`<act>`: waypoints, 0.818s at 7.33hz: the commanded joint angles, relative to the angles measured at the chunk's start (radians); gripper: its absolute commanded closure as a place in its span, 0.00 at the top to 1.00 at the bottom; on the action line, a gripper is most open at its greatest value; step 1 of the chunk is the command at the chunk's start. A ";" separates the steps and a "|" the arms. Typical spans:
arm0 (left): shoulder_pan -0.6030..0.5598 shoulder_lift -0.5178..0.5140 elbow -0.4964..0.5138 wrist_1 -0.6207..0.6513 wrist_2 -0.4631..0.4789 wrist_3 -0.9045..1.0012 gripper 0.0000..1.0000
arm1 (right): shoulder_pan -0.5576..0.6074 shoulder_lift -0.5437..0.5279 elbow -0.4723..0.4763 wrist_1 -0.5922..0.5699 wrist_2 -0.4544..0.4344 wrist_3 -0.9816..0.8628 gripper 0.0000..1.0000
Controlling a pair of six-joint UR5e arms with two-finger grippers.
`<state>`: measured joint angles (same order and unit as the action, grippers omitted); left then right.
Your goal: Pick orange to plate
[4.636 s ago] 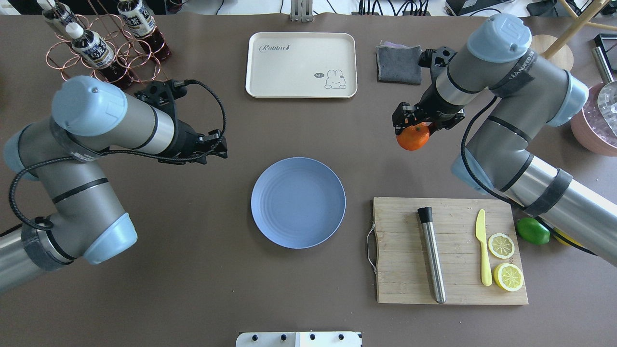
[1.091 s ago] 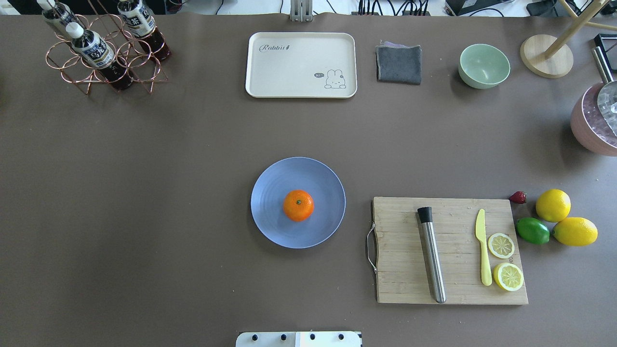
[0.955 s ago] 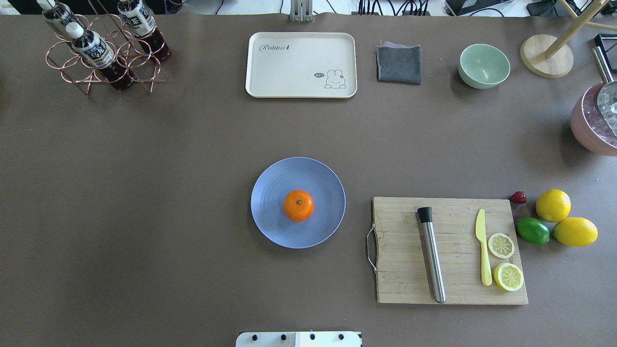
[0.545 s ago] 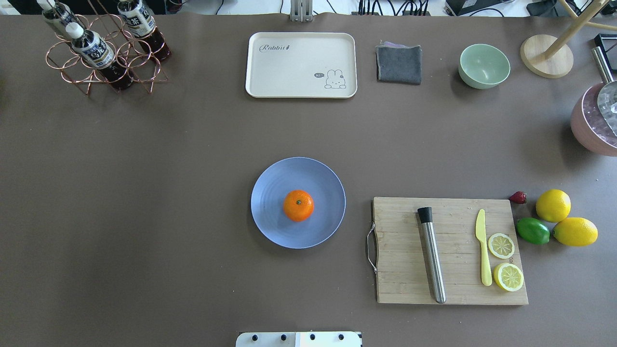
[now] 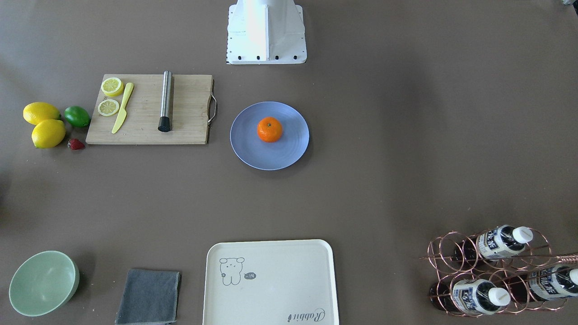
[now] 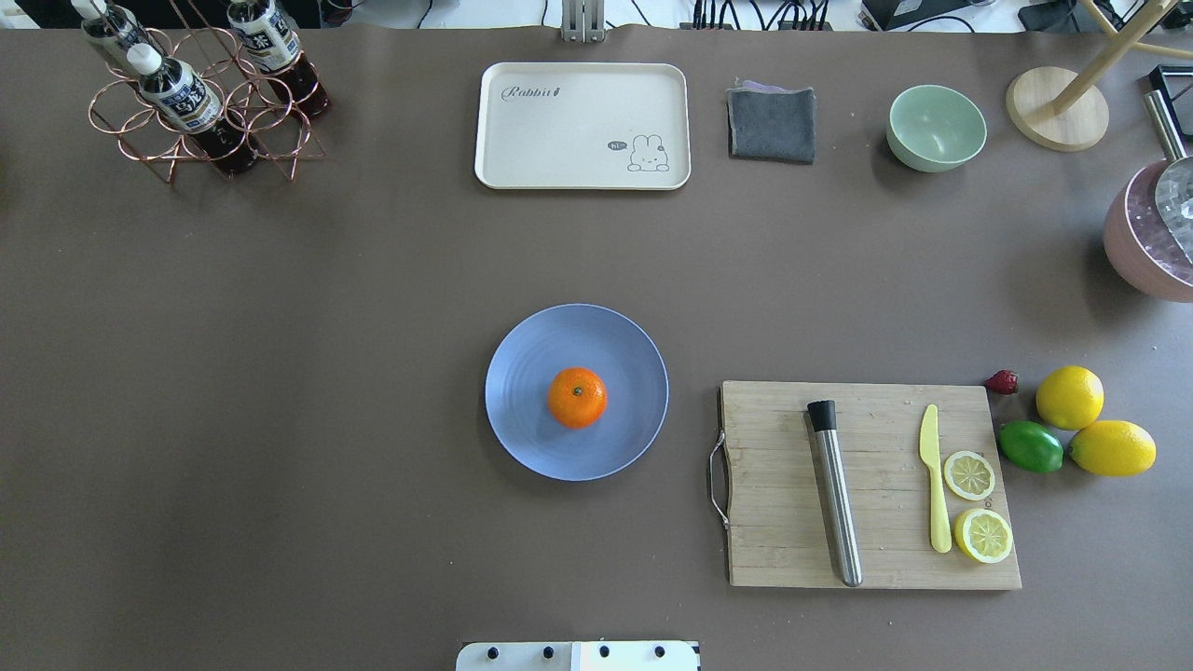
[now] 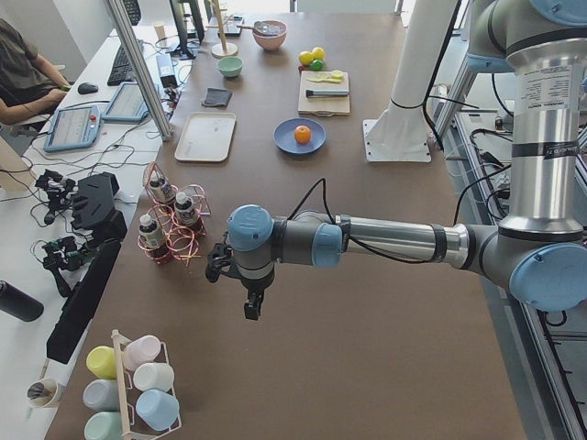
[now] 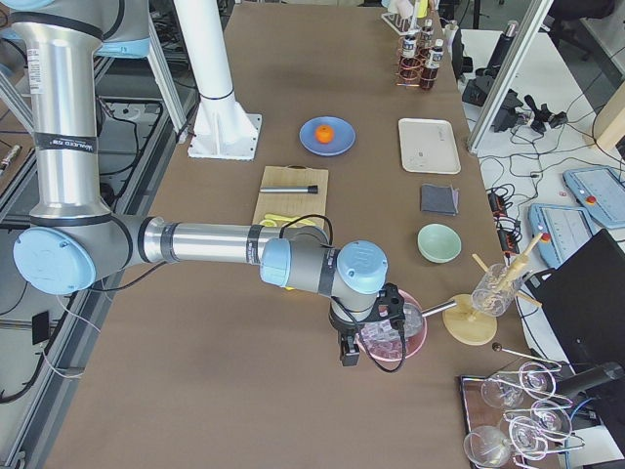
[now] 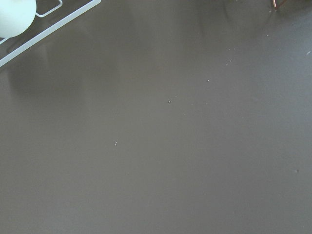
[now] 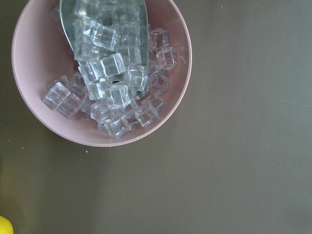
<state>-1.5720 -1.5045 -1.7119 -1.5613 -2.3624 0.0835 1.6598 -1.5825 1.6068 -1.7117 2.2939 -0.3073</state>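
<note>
The orange rests stem-up in the middle of the light-blue plate, and nothing touches it; the front-facing view shows the same orange on the plate. Both arms are out of the overhead and front-facing views. My left gripper hangs over bare table far from the plate, near the bottle rack end. My right gripper hangs at the opposite end, beside the pink bowl. I cannot tell whether either gripper is open or shut.
A cutting board with a metal muddler, a yellow knife and lemon slices lies right of the plate. Two lemons, a lime, a cream tray, a green bowl and a bottle rack are around. A pink ice bowl sits under my right wrist.
Earlier my right gripper held the orange above the table with both arms over it. Now the orange lies on the plate and both arms have withdrawn. Only my left arm has moved in the last second.
</note>
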 commanded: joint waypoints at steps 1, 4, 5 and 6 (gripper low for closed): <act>0.000 0.001 -0.018 -0.009 0.023 0.007 0.98 | 0.000 0.001 -0.001 0.003 -0.001 0.000 1.00; 0.003 0.009 -0.009 -0.071 0.019 0.012 0.98 | 0.000 -0.001 0.005 0.003 0.013 0.002 1.00; 0.003 0.009 -0.008 -0.071 0.020 0.012 0.98 | 0.000 -0.001 0.007 0.003 0.013 0.001 1.00; 0.003 0.009 0.001 -0.066 0.019 0.006 0.98 | 0.000 0.001 0.007 0.003 0.013 0.002 1.00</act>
<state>-1.5689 -1.4963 -1.7180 -1.6289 -2.3425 0.0936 1.6598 -1.5829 1.6129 -1.7089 2.3065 -0.3062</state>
